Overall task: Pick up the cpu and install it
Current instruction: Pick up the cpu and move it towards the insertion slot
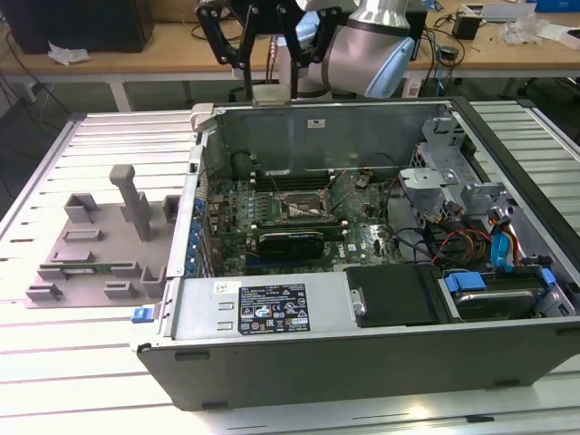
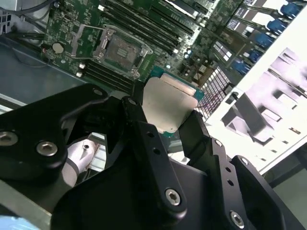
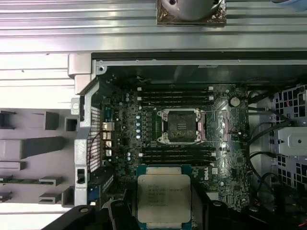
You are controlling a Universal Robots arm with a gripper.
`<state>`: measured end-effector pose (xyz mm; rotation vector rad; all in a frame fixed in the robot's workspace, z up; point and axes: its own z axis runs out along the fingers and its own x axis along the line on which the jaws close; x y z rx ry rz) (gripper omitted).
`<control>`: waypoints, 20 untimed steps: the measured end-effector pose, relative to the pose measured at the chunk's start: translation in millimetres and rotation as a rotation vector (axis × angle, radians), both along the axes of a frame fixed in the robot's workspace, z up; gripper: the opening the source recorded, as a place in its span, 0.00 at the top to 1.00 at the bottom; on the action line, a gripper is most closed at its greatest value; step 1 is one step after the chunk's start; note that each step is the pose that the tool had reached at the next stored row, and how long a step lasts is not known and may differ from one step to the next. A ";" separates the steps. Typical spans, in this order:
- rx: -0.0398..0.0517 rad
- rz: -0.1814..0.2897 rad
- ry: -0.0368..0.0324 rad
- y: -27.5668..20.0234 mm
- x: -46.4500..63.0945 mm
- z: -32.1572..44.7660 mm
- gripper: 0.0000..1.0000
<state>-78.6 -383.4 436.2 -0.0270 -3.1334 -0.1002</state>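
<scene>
**Chip in the claw, held above the open case**

The cpu (image 3: 164, 199) is off the surface and in the air. In both wrist views its silver-grey metal top faces the camera, with a thin green rim showing along one edge (image 2: 168, 103). The claw (image 3: 164, 213) is closed on it, with the black fingers (image 2: 135, 115) pressed against two opposite sides and parted only by the chip's own width. The flat face between them is left free.

I judge the chip to be light, thin and stiff, so weight is no worry. The lid looks smooth and could slip if the squeeze is slack. The contacts on its hidden underside are the delicate part, so the opposite edges are the right place to hold it, as it is held here. It sits roughly level in the fingers, though I cannot tell whether it is seated squarely.

Below it lies the motherboard (image 3: 144, 120), with the black-framed socket (image 3: 181, 125) near its middle. The socket looks unoccupied, and the chip is apart from it, offset toward the board's edge and not over the opening. In the exterior view the claw (image 1: 269, 77) hangs just above the rear wall of the computer case (image 1: 362, 326). The grey fixture tray (image 1: 91, 245) sits beside the case on the slatted surface (image 1: 54, 362).
</scene>
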 end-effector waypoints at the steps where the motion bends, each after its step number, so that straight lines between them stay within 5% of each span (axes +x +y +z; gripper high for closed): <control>1: 0.0002 0.000 0.0000 0.0 2.6 -2.6 0.46; 20: 0.0000 0.000 0.0006 0.0 22.4 -48.3 0.46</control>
